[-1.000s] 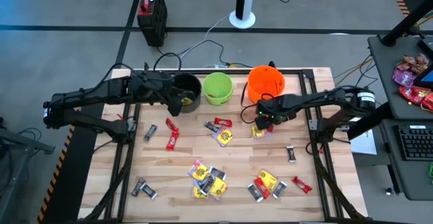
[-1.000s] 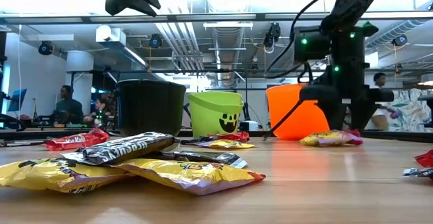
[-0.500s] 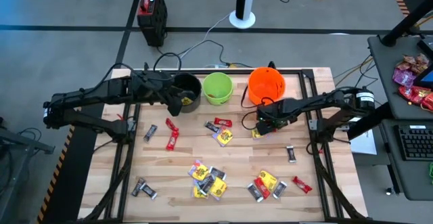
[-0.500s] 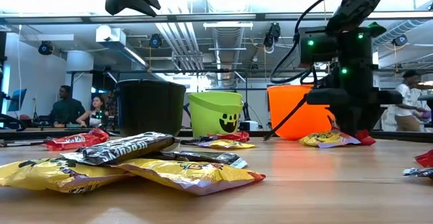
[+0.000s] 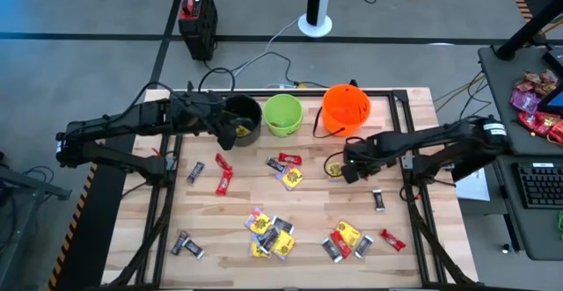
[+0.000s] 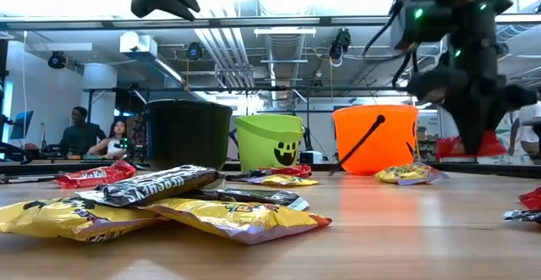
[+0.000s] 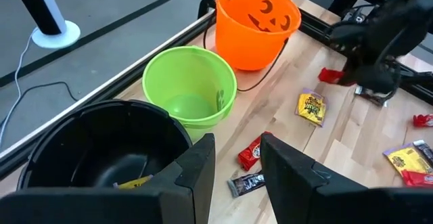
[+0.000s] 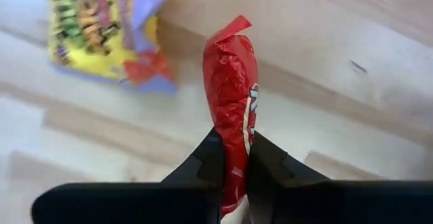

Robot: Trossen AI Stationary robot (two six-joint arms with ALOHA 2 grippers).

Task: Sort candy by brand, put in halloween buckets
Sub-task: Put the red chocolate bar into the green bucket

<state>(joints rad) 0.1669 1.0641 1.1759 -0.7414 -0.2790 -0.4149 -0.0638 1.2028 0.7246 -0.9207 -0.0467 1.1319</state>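
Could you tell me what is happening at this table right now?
The right gripper is shut on a red candy bar, lifted off the wood beside a yellow packet near the orange bucket. The left gripper hovers over the black bucket. Much candy lies unsorted.

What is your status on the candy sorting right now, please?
Right hand shut on red bar, lifted off table. Left hand waits above black bucket, nothing held. Yellow packet lies under right hand; orange bucket close.
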